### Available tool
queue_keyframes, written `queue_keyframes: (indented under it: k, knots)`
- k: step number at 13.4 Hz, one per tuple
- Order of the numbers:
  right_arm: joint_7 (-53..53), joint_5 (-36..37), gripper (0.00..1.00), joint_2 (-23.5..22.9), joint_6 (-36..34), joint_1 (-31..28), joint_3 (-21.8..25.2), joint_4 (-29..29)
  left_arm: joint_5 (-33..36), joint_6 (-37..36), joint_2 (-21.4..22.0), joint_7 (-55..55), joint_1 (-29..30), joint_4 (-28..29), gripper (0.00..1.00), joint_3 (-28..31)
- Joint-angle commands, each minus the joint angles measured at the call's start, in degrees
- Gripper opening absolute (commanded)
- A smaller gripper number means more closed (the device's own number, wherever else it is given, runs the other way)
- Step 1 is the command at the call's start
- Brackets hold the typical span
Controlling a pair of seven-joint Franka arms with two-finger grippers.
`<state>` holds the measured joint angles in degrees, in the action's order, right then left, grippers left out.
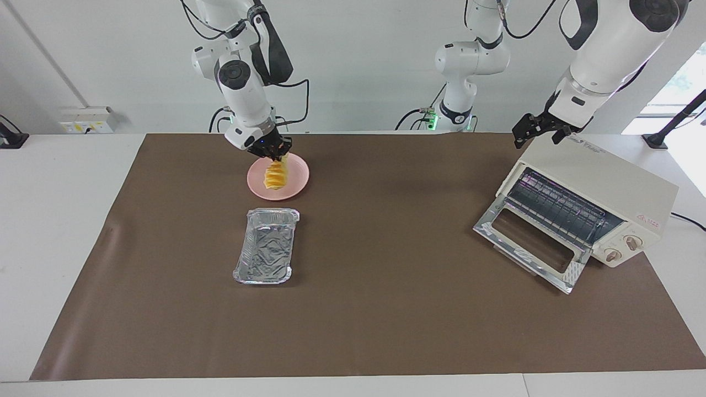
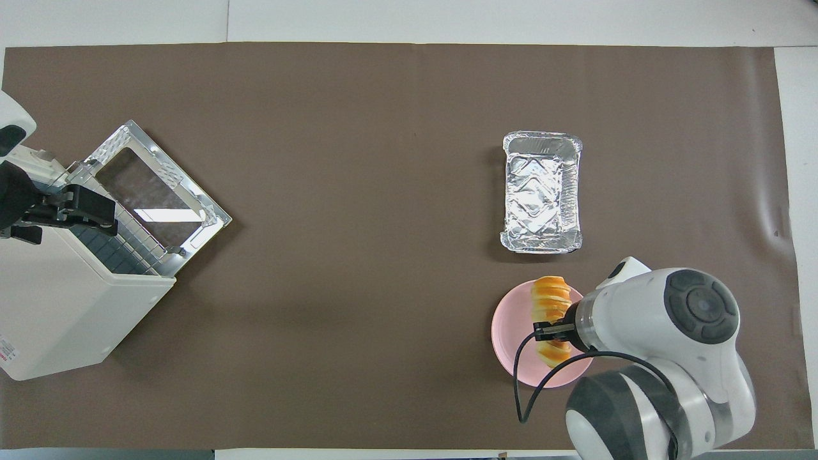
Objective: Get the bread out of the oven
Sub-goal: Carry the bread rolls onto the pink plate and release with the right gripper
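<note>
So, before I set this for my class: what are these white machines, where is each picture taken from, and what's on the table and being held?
They are two robot arms, each ending in a two-fingered end effector. One picture looks from across the table toward the robots; the other looks steeply down from above their end.

On the brown mat stand a cream toaster oven with its glass door dropped open, an empty foil tray and a pink plate.

The right end effector is shut on a small ridged golden bread, holding it over the plate. The left end effector waits, open, over the oven's top.
</note>
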<state>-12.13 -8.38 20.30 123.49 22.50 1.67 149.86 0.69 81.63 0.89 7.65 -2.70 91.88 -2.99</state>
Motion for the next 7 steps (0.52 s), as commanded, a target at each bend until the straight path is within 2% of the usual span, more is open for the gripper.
queue_keyframes:
  k: [1, 4, 7]
  knots:
    - [-1.06, -0.76, 0.0, 3.17, 4.29, 0.53, 0.0, 5.08, -0.51, 0.19, 0.78, -0.53, 0.59, 0.32, 1.0, -0.18]
    - [-1.06, -0.76, 0.0, 1.77, 7.46, 0.53, -0.18, 6.06, -0.51, 0.19, 0.78, -0.53, 0.59, 0.32, 1.0, -0.18]
    - [-1.06, -0.76, 0.0, -2.36, 12.99, 0.53, -0.18, 5.97, -0.51, 0.11, 0.78, -0.53, 0.59, 0.32, 1.0, -0.18]
